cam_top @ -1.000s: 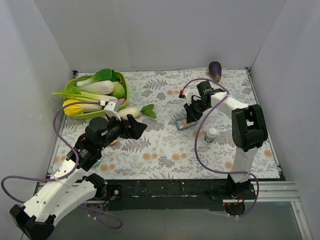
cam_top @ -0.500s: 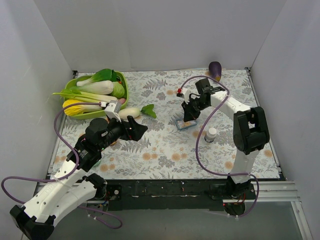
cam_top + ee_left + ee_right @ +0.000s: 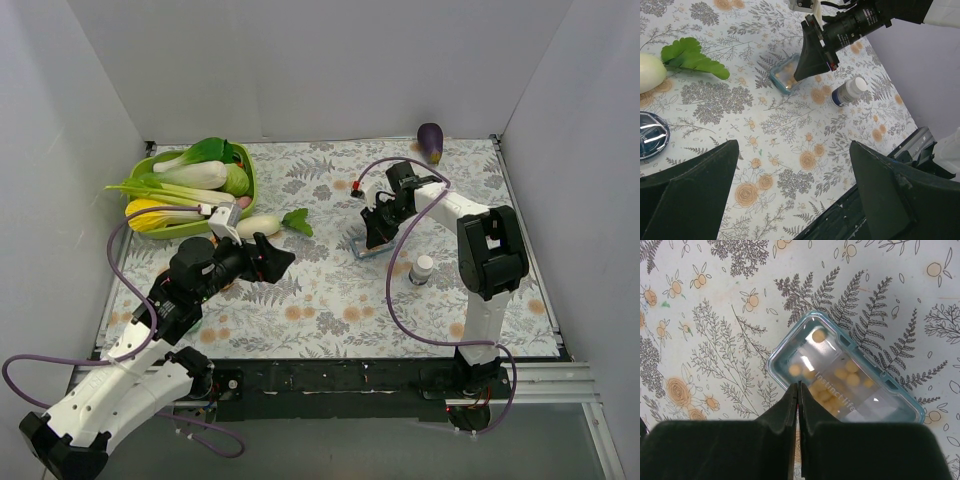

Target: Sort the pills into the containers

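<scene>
A blue-rimmed clear rectangular tray lies on the floral mat and holds several orange-yellow pills. It also shows in the top view and the left wrist view. My right gripper is shut, its tips pointing down over the tray's near-left part; I see nothing between the jaws. It shows in the top view too. My left gripper is open and empty, hovering above the mat at the left. A blue-grey round dish lies below it.
A white pill bottle lies right of the tray, also in the left wrist view. A green basket of vegetables stands at the back left, a white radish beside it. An eggplant lies at the back right.
My right gripper has shifted a little to the left over the tray. The left arm has not moved.
</scene>
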`<state>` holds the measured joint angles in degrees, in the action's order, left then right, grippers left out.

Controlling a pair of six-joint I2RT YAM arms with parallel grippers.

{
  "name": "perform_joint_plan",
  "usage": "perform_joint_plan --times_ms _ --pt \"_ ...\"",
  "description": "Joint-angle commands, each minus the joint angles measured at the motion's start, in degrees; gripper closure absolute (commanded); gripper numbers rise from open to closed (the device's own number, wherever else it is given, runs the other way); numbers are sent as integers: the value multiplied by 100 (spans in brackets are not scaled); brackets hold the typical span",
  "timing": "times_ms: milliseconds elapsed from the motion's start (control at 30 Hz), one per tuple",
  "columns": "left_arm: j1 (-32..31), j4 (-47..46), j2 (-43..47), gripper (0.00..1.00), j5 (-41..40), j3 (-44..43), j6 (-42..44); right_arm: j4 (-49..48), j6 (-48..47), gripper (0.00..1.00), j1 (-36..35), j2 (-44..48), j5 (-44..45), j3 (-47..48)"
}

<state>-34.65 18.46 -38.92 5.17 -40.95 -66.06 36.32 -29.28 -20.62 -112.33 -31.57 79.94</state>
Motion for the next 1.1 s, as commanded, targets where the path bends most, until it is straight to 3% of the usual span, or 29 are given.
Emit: perform_joint_plan --times_ms 0,233,467,633,767,1067 --pt "20 35 77 6 63 8 14 209 -245 92 -3 -202 284 -75" --pt "20 -18 60 6 230 96 6 481 -517 85 23 369 -490 460" --pt "11 -202 -186 5 625 236 41 183 -632 60 137 634 -1 681" --pt "20 -343 -406 6 731 272 102 -88 -571 61 155 511 362 558" --pt "11 -475 -590 5 819 324 102 -90 -456 72 129 64 792 312" --pt "20 -554 -564 6 872 483 67 -371 -421 75 102 -122 1294 -366"
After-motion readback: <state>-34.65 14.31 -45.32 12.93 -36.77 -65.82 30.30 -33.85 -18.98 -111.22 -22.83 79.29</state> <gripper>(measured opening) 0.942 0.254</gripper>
